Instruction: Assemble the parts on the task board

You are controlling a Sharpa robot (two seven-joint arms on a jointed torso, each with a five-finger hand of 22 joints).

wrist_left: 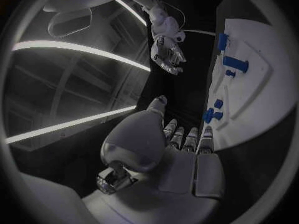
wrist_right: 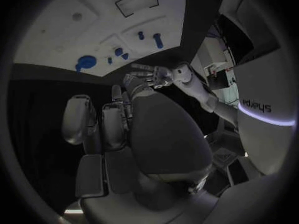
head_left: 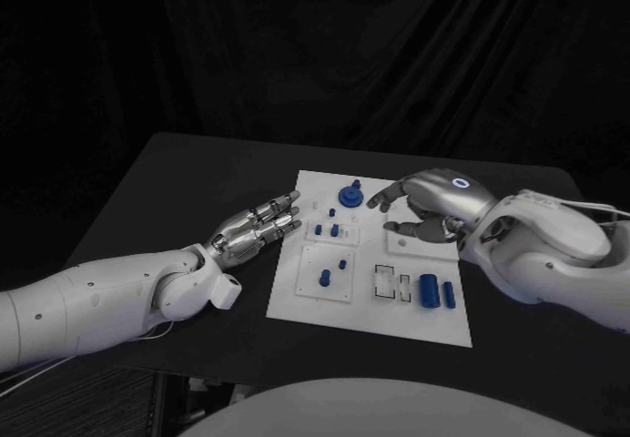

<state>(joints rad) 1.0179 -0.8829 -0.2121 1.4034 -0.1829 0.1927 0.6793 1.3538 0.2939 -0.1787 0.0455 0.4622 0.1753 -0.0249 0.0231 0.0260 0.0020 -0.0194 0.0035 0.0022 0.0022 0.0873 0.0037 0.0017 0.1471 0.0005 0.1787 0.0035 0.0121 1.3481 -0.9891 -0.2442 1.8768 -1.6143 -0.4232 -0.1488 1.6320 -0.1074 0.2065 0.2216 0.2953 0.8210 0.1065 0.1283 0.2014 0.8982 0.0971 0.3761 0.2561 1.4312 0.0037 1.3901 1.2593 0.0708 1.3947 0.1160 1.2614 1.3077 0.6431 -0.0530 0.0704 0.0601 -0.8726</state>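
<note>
The white task board (head_left: 357, 314) lies in the middle of the black table. A round blue knob (head_left: 350, 195) stands near its far edge, small blue pegs (head_left: 331, 228) in front of it, and two more pegs (head_left: 336, 269) sit on a raised plate. Two long blue cylinders (head_left: 430, 289) lie near the board's right side. My left hand (head_left: 256, 228) is open with fingers stretched, just off the board's left edge. My right hand (head_left: 427, 208) hovers over the board's far right part, fingers partly curled, nothing in it. The left wrist view shows the left hand (wrist_left: 181, 144) beside the board (wrist_left: 261, 84).
A black-outlined rectangular slot (head_left: 385, 280) sits left of the long cylinders. Bare black table (head_left: 171, 196) surrounds the board, with its edge close on the far side. In the right wrist view the knob (wrist_right: 86, 62) lies beyond my right hand (wrist_right: 124, 129).
</note>
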